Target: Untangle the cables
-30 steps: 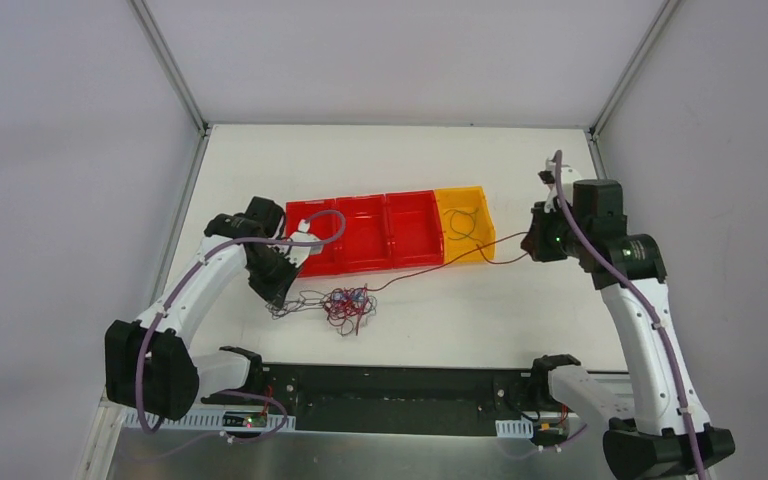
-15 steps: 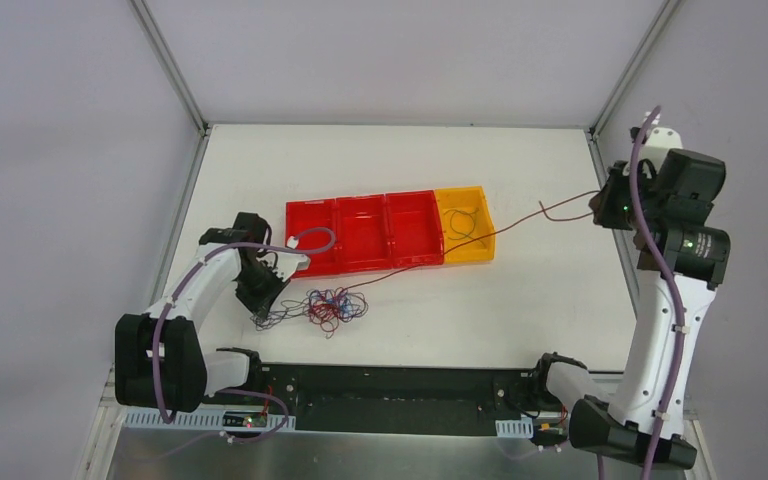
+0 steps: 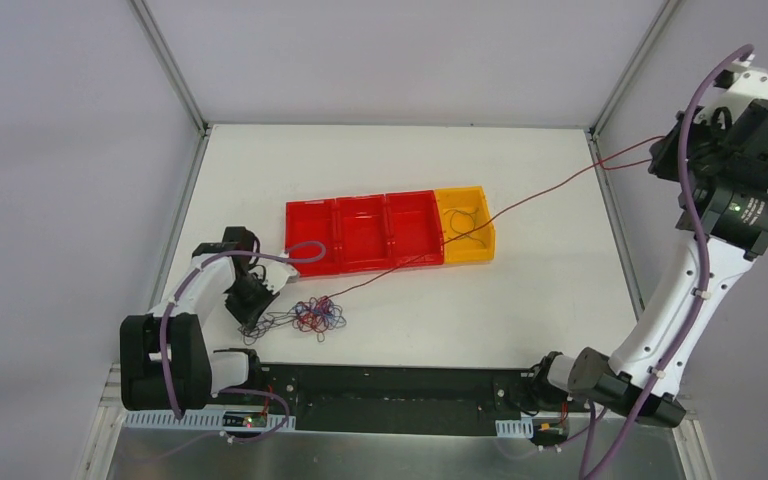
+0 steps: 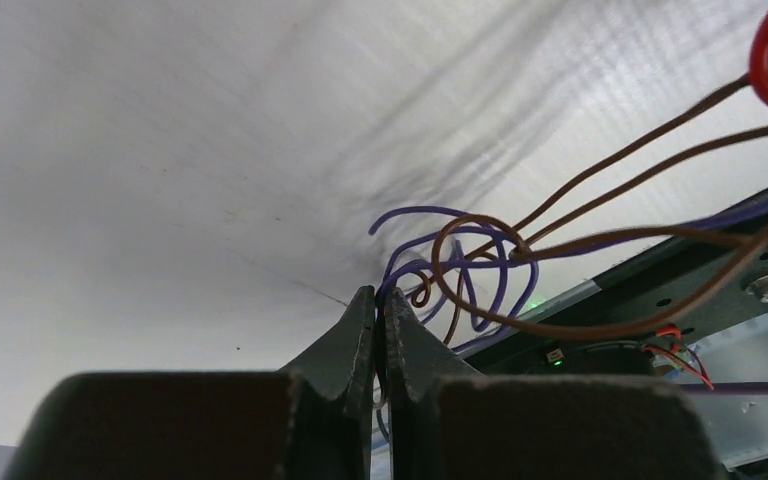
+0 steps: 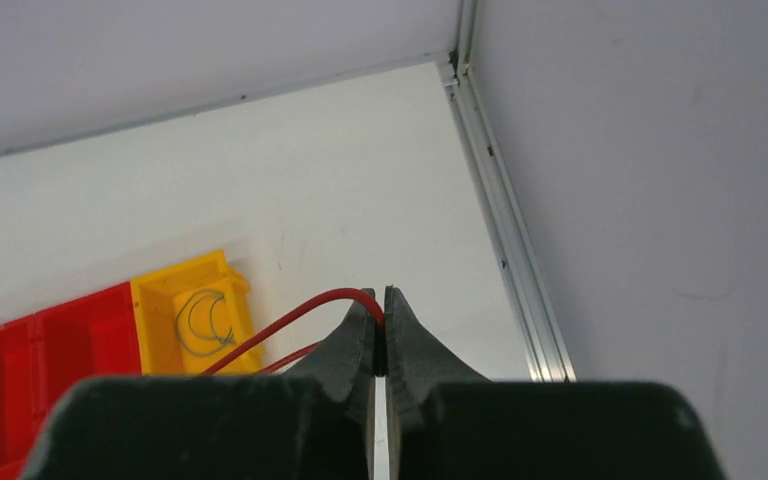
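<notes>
Cables (image 3: 312, 316), a small clump of thin red and blue wires, lie on the white table (image 3: 390, 160) near its front edge, just in front of the row of red bins (image 3: 360, 262) and apart from it. My left gripper (image 3: 251, 319) sits low at the clump's left edge with its jaws pressed together. In the left wrist view the fingertips (image 4: 358, 320) meet with blue and brown loops right at their tips, and a thin strand runs down the seam between them, so the grip is on the cables. One red wire (image 3: 520, 205) leaves the clump and runs in a nearly straight line up and to the right, crossing above the yellow bin (image 3: 470, 256) at the right end of the row. It ends at my right gripper (image 3: 660, 155), raised high beyond the table's right edge. Those jaws are closed on that wire, which bends over sharply at the pinch. A dark coiled wire (image 3: 463, 220) lies inside the yellow bin.
</notes>
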